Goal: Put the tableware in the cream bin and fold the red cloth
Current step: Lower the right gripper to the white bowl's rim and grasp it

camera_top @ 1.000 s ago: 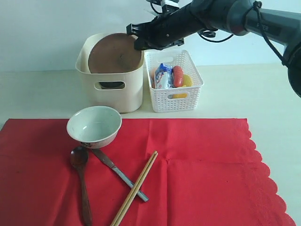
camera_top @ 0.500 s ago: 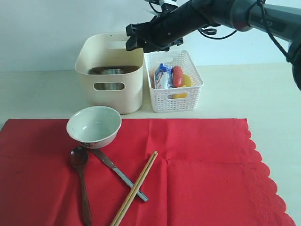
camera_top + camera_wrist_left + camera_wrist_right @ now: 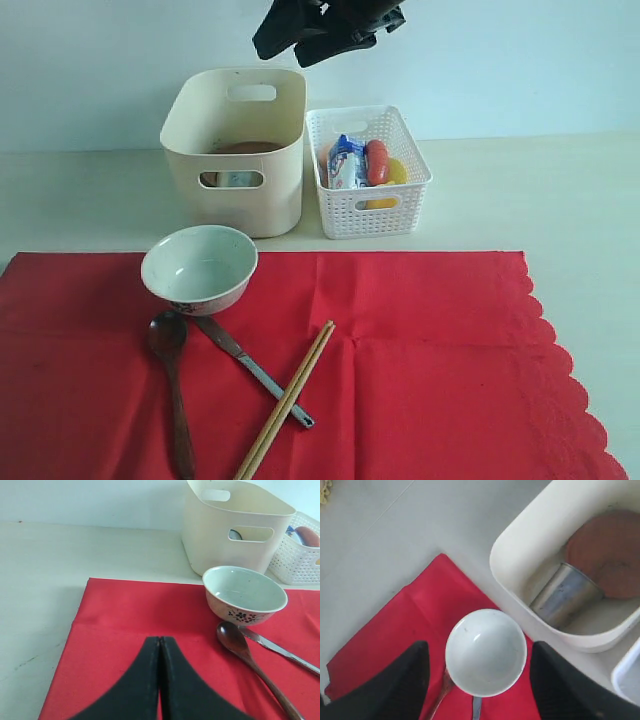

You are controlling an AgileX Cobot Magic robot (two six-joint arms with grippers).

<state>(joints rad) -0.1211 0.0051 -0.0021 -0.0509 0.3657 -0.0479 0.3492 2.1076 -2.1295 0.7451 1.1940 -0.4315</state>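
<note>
The brown round plate (image 3: 610, 555) lies in the cream bin (image 3: 250, 210) with the steel cup (image 3: 565, 595). In front of the bin, the white bowl (image 3: 200, 265), spoon (image 3: 172, 390), knife (image 3: 250, 368) and chopsticks (image 3: 290, 395) rest on the red cloth (image 3: 420, 350). Above the bin the right gripper (image 3: 479, 647) gapes wide, empty; the left gripper (image 3: 160, 640) is pressed closed.

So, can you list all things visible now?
red cloth: one, red, spread on table
cream bin: one, cream, behind cloth
brown plate: one, brown, inside bin
steel cup: one, silver, inside bin
white bowl: one, white, on cloth
wooden spoon: one, dark, on cloth
knife: one, grey, on cloth
chopsticks: two, light wood, crossing knife
white basket: one, white, beside bin, holding food
left gripper: one, black, shut, over cloth
right gripper: one, black, open, above bin
</note>
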